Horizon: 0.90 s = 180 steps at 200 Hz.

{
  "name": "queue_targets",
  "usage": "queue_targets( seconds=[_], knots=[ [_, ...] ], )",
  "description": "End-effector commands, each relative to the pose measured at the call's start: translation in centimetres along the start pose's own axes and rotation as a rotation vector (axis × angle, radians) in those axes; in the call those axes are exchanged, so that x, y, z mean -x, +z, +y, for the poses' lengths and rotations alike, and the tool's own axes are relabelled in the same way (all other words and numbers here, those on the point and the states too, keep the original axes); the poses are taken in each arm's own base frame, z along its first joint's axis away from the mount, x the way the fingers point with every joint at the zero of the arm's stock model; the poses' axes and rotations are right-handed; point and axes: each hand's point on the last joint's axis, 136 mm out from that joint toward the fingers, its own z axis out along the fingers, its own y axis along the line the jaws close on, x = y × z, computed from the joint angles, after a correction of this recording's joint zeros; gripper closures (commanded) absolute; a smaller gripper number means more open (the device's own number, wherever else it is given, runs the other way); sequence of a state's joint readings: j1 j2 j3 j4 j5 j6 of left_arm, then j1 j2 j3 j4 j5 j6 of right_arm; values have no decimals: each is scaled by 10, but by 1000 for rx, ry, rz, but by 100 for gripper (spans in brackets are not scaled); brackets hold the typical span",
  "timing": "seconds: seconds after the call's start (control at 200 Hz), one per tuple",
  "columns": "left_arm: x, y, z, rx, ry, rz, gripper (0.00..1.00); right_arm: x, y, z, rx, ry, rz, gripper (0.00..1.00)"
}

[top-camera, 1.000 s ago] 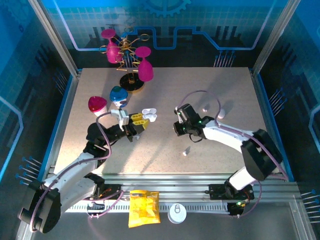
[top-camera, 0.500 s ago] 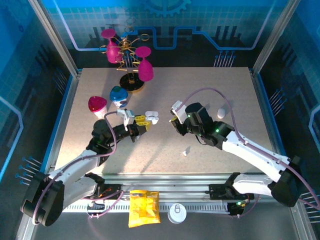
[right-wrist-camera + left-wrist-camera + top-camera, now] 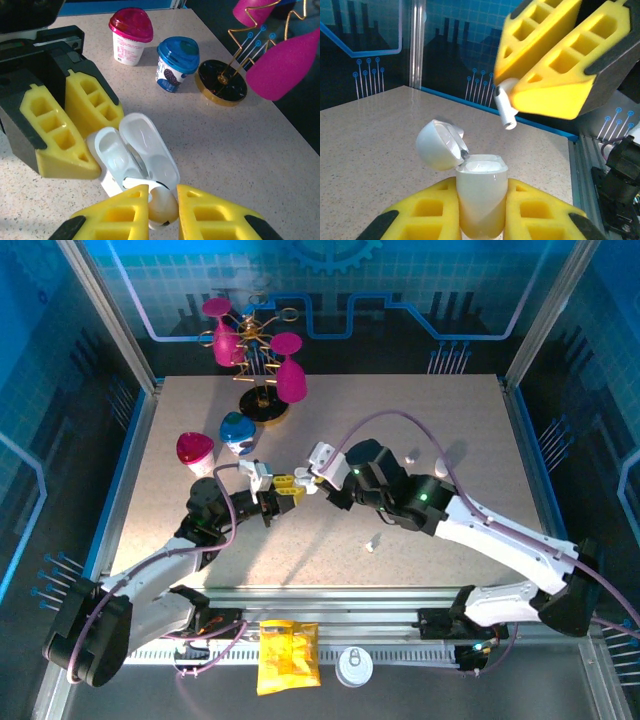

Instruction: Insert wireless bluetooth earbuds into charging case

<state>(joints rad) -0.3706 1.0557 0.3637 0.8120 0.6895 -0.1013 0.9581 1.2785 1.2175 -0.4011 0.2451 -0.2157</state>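
Since a second ago the right arm has swung leftward from the middle-right of the top view. The right gripper (image 3: 317, 478) now meets the left gripper (image 3: 290, 487) at centre-left, and the left one has hardly shifted. From above, what they carry is too small and too crowded by fingers to make out.

In the left wrist view the charging case (image 3: 481, 184) stands upright at bottom centre. Its foot is cut off by the frame edge and its lid (image 3: 438, 145) is flipped back to the left. The left fingers (image 3: 425, 210) press against its two sides.

Up and to the right, apart from the case, hangs the earbud (image 3: 504, 105). Only its short stem pokes out; the head is buried between the right fingers, which are clamped on it. The right wrist view shows its rounded body pinched at bottom centre, just over the open case. Whether a bud already sits inside I cannot tell.

Case and bud are glossy white plastic. The fingers are matte yellow wedges with cut-out cells. The table (image 3: 470, 405) is speckled beige.
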Motion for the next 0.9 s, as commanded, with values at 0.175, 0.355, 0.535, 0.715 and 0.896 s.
queue_targets(
  seconds=[0.175, 0.355, 0.535, 0.715, 0.896],
  knots=[
    [12, 4, -13, -75, 43, -13, 96, 16, 9, 5, -2, -86, -2, 84],
    [13, 4, -13, -73, 44, -17, 96, 18, 12, 12, 25, -87, -15, 84],
    [16, 5, -12, -70, 38, -20, 96, 16, 14, 20, 54, -94, -12, 84],
    [16, 6, -11, -71, 29, -20, 96, 15, 13, 27, 87, -95, -19, 84],
    [17, 8, -10, -73, 22, -24, 96, 18, 13, 34, 120, -86, -39, 84]
  ],
)
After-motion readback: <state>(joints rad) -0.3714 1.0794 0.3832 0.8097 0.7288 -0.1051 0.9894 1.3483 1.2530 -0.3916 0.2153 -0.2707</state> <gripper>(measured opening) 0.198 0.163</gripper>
